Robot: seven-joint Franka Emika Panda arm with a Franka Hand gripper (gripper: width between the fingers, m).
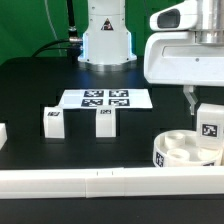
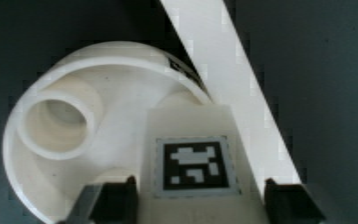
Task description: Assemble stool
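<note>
Pincer (image 2: 195, 200), set narrow, grips a leg (image 2: 194, 155) approx upright over the seat (image 1: 190, 160) at the table's (image 1: 30, 90) 4 o'clock in ext. view, w/ an open socket (image 2: 60, 120) toward the leg's 8 o'clock.

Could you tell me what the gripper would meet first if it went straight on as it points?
Probably the seat disc, which the leg held in the gripper would touch first; depth is unclear.
</note>
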